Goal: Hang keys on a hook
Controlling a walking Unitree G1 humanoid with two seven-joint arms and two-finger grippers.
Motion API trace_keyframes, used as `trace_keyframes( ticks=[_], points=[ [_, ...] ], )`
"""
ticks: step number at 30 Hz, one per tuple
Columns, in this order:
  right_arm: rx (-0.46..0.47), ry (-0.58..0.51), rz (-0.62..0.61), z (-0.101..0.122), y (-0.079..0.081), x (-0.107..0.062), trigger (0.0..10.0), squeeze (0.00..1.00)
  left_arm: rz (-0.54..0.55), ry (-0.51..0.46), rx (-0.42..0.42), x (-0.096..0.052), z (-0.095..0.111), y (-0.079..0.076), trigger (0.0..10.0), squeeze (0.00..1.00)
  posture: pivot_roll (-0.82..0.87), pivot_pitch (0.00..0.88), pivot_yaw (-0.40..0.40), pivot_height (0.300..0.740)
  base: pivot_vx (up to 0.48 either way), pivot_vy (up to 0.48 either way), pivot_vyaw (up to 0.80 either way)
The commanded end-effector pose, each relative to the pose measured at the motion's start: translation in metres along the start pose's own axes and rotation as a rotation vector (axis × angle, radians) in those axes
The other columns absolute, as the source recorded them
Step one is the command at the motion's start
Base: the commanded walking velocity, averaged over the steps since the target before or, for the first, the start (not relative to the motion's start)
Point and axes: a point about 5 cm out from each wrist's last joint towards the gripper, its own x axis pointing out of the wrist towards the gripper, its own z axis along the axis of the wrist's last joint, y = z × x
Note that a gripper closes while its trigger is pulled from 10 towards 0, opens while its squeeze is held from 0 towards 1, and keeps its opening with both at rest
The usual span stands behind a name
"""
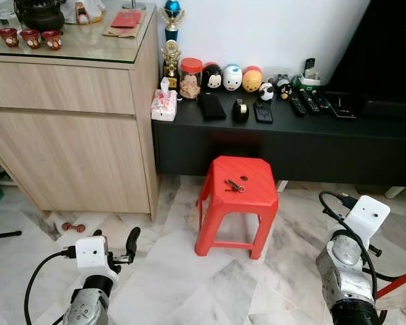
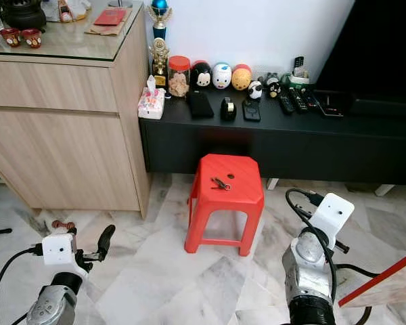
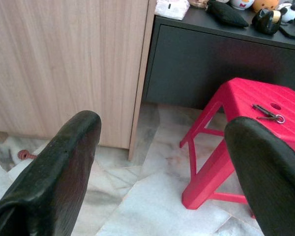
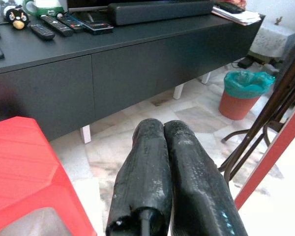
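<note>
A small bunch of keys (image 1: 234, 185) lies on top of a red plastic stool (image 1: 240, 203), which stands on the marble floor in front of a black low console. My left gripper (image 3: 162, 123) is low at the left, well short of the stool and apart from it. It is open with nothing between its fingers (image 1: 132, 241). In the left wrist view the keys (image 3: 268, 113) lie ahead, past one finger. My right gripper (image 4: 162, 128) is low at the right of the stool, shut on nothing, pointing past the stool's corner (image 4: 24, 162) at the console.
A light wooden cabinet (image 1: 74, 122) stands at the left. The black console (image 1: 291, 142) carries a tissue box (image 1: 164, 105), a jar, toy figures and remotes (image 1: 311, 101). A small red object (image 1: 73, 227) lies on the floor by the cabinet. An orange bin (image 4: 242, 93) and dark frame legs (image 4: 265, 123) stand at the far right.
</note>
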Motion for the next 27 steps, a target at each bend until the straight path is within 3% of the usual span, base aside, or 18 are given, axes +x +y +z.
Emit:
trace_keyframes(
  ticks=[1,3,6,10,13,14,16,17,18,19,27],
  points=[
    [0.014,-0.034,-0.016,0.007,-0.001,0.001,10.0,0.0,-0.018,0.009,-0.003,0.0,0.0,-0.003,10.0,0.0,0.03,0.01,-0.118,0.74,0.0,0.0,0.0],
    [0.024,-0.023,0.003,0.006,0.002,0.0,10.0,0.0,-0.019,0.008,-0.002,0.0,0.0,-0.003,10.0,0.0,0.04,0.01,-0.117,0.74,0.0,0.0,0.0],
    [0.023,0.049,0.148,-0.001,0.02,-0.004,10.0,0.0,-0.021,0.005,0.0,0.001,0.001,-0.003,10.0,0.0,0.03,0.013,-0.117,0.74,0.0,0.0,0.0],
    [-0.103,0.153,0.586,-0.013,0.069,-0.028,10.0,0.0,-0.028,-0.021,0.006,0.004,0.009,-0.003,10.0,0.0,0.03,0.021,-0.119,0.74,0.0,0.0,0.0],
    [-0.097,0.162,0.624,-0.012,0.074,-0.032,10.0,0.0,-0.029,-0.032,0.008,0.006,0.013,-0.003,10.0,0.0,0.04,0.027,-0.121,0.74,0.0,0.0,0.0],
    [-0.065,0.183,0.709,-0.006,0.084,-0.04,10.0,0.0,-0.031,-0.055,0.006,0.008,0.019,-0.003,10.0,0.0,0.03,0.028,-0.123,0.74,0.0,0.0,0.0],
    [-0.054,0.191,0.75,-0.003,0.089,-0.043,10.0,0.0,-0.032,-0.065,0.004,0.009,0.023,-0.003,10.0,0.0,0.04,0.03,-0.123,0.74,0.0,0.0,0.0],
    [-0.034,0.185,0.871,0.007,0.098,-0.053,10.0,0.0,-0.055,-0.089,0.011,0.012,0.031,-0.005,10.0,0.0,0.04,0.035,-0.125,0.74,0.0,0.0,0.0],
    [-0.034,0.185,0.871,0.007,0.098,-0.053,10.0,0.0,-0.055,-0.089,0.011,0.012,0.031,-0.005,10.0,0.0,0.04,0.035,-0.125,0.74,0.0,0.0,0.0],
    [-0.025,0.187,0.955,0.014,0.104,-0.06,10.0,0.0,-0.078,-0.105,0.014,0.014,0.036,-0.007,10.0,0.0,0.04,0.038,-0.128,0.74,0.0,0.0,0.0],
    [-0.016,0.178,1.14,0.041,0.114,-0.077,10.0,0.0,-0.234,-0.153,0.041,0.019,0.062,-0.022,10.0,0.0,0.03,0.046,-0.138,0.74,0.0,0.0,0.0]
  ],
)
